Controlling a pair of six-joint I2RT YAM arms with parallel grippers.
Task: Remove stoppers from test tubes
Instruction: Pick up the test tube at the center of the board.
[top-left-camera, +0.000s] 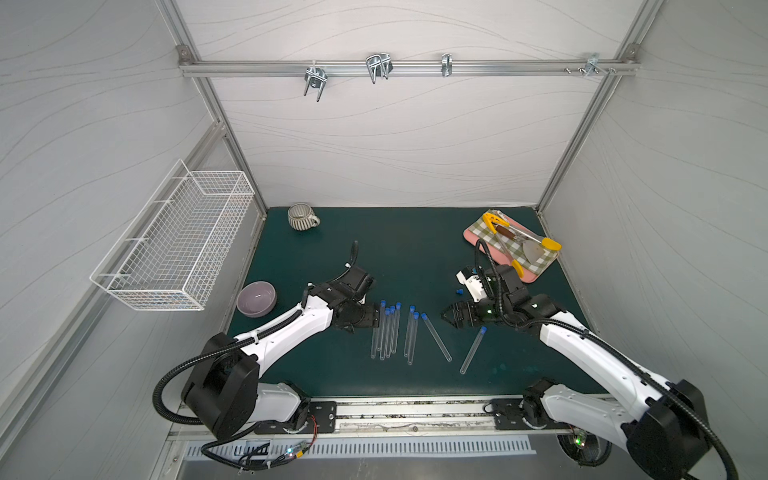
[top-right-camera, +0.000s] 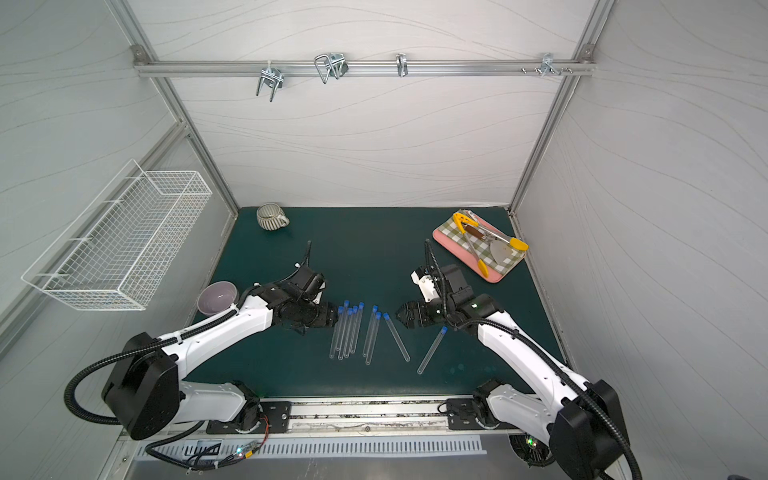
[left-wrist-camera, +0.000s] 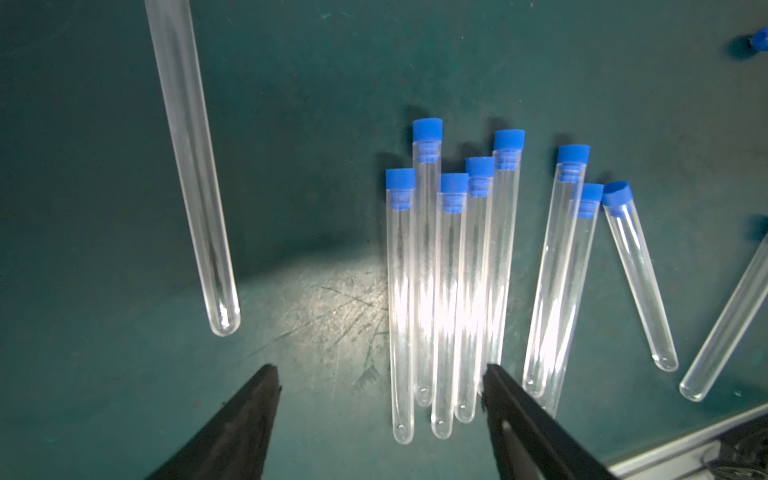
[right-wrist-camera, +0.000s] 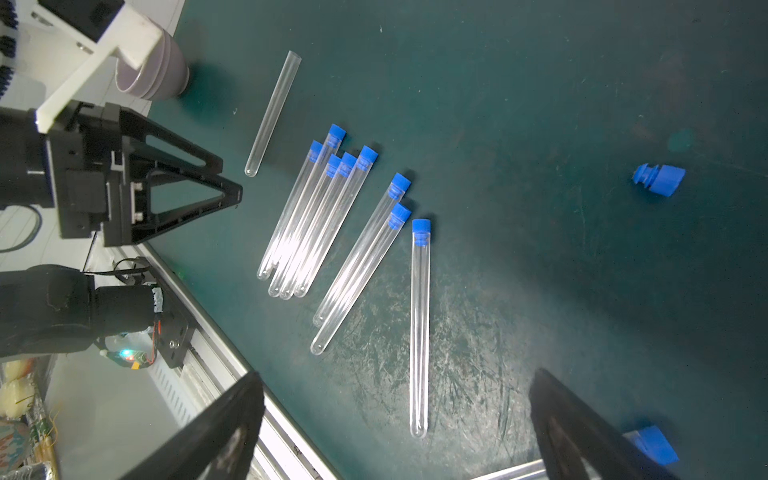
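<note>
A dark green mat covers the table. Over its front middle the left gripper hangs with jaws spread and nothing between them; facing it, the right gripper is likewise spread wide and empty. Between the two lie the long, thin, clear test tubes, flat on the mat, most in a touching bundle. One bare tube lies beside the bundle. Small bright blue plastic stoppers plug the others. One loose stopper lies apart on the mat.
</note>
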